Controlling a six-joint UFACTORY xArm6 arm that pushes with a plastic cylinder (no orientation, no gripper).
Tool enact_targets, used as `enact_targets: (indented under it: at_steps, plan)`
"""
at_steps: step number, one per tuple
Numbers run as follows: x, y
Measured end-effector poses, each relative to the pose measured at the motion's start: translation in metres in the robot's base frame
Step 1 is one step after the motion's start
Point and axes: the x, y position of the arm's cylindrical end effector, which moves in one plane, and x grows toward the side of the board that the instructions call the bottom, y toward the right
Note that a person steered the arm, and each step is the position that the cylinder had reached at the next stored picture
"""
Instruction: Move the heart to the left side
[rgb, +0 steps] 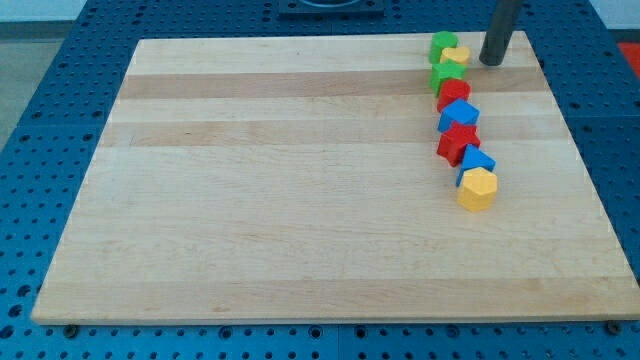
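Observation:
Several blocks stand in a line down the view's right side of the wooden board (300, 200). From the top: a green block (441, 43), a small yellow block (457, 57) that looks like the heart, a green star-like block (446, 76), a red block (453, 94), a blue block (459, 114), a red star (457, 143), a blue block (477, 163) and a yellow hexagon (478, 189). My tip (490, 62) rests on the board just right of the yellow heart-like block, with a small gap between them.
The board lies on a blue perforated table (60, 120). The board's top edge is just above the green block, and its right edge is a little right of my tip.

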Motion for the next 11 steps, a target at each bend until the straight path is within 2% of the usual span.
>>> enact_targets:
  at_steps: [7, 11]
  plan:
    - [0.006, -0.076]
    - [0.007, -0.143]
